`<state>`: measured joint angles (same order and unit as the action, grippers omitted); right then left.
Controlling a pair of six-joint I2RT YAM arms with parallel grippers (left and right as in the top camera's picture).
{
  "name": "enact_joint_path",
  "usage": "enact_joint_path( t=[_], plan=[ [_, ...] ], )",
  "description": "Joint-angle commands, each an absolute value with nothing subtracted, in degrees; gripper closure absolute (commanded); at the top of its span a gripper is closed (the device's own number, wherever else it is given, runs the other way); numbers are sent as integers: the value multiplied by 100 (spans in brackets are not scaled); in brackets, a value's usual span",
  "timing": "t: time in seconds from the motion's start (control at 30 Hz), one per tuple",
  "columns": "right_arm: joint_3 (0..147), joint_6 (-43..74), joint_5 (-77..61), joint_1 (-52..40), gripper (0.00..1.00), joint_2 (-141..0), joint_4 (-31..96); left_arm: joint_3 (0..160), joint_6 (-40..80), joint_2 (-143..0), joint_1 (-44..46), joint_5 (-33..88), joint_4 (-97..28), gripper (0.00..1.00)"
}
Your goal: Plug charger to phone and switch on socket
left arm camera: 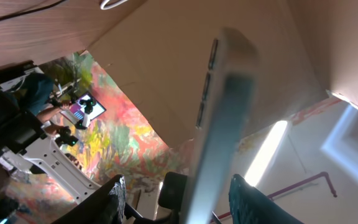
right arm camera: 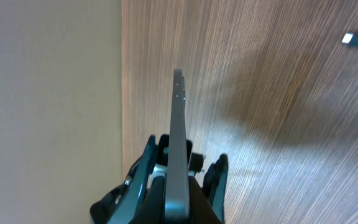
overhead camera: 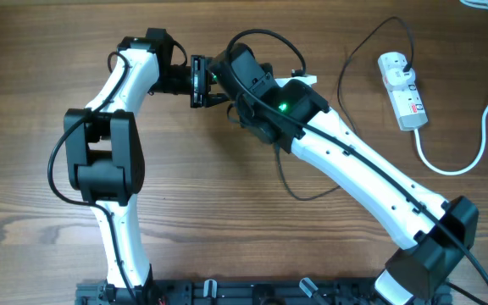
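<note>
The phone (overhead camera: 199, 82) is held up edge-on above the table between both arms. In the right wrist view its thin grey edge (right arm camera: 178, 124) runs straight out from my right gripper (right arm camera: 182, 208), which is shut on it. My left gripper (left arm camera: 179, 190) straddles the other end of the phone (left arm camera: 225, 112), with a gap showing on both sides of it. The left fingers (right arm camera: 219, 171) also show beyond the right ones. The white socket (overhead camera: 402, 89) lies at the far right. The charger's black cable (overhead camera: 346, 72) loops left from it; its connector tip is hidden.
The socket's thick white cord (overhead camera: 464, 161) curves along the right edge of the table. A small white part sticks out from the right arm (overhead camera: 354, 161). More black cable (overhead camera: 288, 182) trails under that arm. Bare wood lies in front between the arms.
</note>
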<state>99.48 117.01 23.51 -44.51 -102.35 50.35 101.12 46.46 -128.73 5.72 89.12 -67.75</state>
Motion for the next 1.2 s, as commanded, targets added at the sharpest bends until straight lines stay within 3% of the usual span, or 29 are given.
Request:
enact_joint_path(
  t=[0.0,0.8,1.17],
  plan=[
    [10001,11869,2257,-4447,96,-10086,4974,10213,4722,-12663,550,9035,-6779,49],
    [10001,11872,2255,-4449,96,-10092,5107,10213,4742,-12663,550,9035,-6779,57],
    [10001,11867,2224,-4449,96,-10092,5061,10213,4744,-12663,550,9035,-6779,67]
  ],
)
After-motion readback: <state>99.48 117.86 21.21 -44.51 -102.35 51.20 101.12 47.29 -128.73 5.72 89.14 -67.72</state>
